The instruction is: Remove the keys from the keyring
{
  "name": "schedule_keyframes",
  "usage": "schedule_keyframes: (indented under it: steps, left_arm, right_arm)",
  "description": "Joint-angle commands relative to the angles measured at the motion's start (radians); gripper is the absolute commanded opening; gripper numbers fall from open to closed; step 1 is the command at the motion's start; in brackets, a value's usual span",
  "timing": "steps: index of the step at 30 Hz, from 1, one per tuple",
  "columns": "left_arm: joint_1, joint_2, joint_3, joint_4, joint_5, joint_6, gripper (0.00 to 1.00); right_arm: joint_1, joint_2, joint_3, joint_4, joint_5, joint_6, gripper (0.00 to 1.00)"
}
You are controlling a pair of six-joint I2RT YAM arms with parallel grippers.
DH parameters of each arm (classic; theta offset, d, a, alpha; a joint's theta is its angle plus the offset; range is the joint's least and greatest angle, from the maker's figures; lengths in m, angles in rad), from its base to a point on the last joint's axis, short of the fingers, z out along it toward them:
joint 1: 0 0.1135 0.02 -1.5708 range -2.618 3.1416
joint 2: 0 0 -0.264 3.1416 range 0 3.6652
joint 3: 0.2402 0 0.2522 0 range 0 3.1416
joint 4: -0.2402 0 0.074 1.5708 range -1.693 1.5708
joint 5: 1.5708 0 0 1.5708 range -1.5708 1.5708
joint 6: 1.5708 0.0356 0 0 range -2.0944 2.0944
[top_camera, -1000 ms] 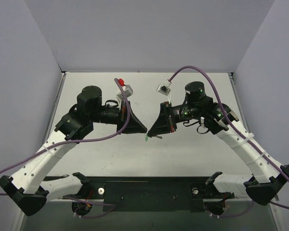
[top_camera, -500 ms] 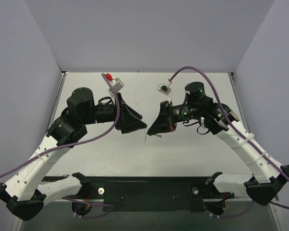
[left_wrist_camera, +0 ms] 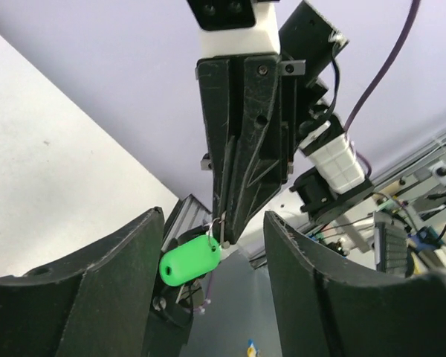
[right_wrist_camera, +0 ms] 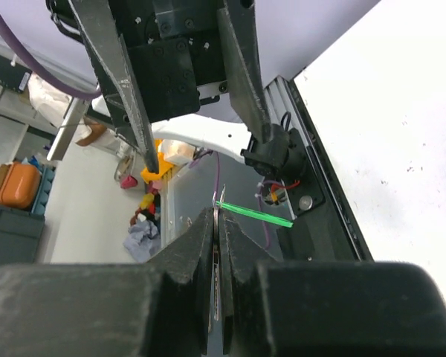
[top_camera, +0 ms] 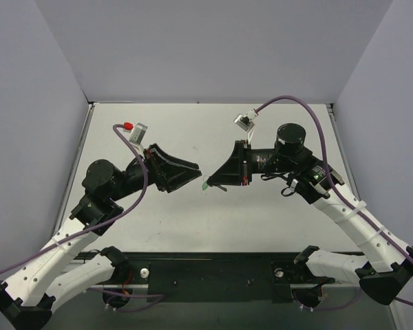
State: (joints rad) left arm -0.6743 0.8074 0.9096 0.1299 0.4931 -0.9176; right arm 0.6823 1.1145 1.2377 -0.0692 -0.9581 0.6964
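Observation:
The keyring [left_wrist_camera: 189, 260], a bright green oval tag on a small wire ring, hangs from the tips of my right gripper [top_camera: 211, 183]. In the top view the keyring [top_camera: 205, 184] shows as a green speck between the two grippers. In the right wrist view my right gripper [right_wrist_camera: 218, 217] is shut on the key [right_wrist_camera: 218, 249], a thin silver sliver seen edge-on, and the keyring [right_wrist_camera: 256, 214] sticks out as a green line. My left gripper [top_camera: 191, 174] faces it, open and just short of the tag. In the left wrist view its fingers [left_wrist_camera: 104, 290] stand either side of the tag without touching it.
The white table [top_camera: 193, 220] lies below both raised grippers. Purple cables [top_camera: 299, 103] loop over each arm. The black base rail [top_camera: 213, 275] runs along the near edge. Grey walls close the back and sides.
My left gripper has opened, let go and drawn back to the left. The green tag stays hanging from my right gripper, which has shifted slightly.

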Motion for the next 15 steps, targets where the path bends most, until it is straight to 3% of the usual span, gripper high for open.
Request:
schedule_keyframes:
  steps: [1,9,15]
  left_arm:
    - [0.001,-0.011,-0.008,0.206,-0.042,-0.101,0.63]
    - [-0.005,-0.022,-0.012,0.208,-0.051,-0.121,0.53]
    - [-0.014,-0.042,-0.017,0.145,-0.087,-0.081,0.52]
  right_arm:
    - [0.0,-0.028,-0.053,0.273,0.021,0.155,0.0]
    - [0.002,-0.031,-0.064,0.335,0.042,0.187,0.0]
    - [0.002,-0.036,-0.07,0.368,0.056,0.206,0.0]
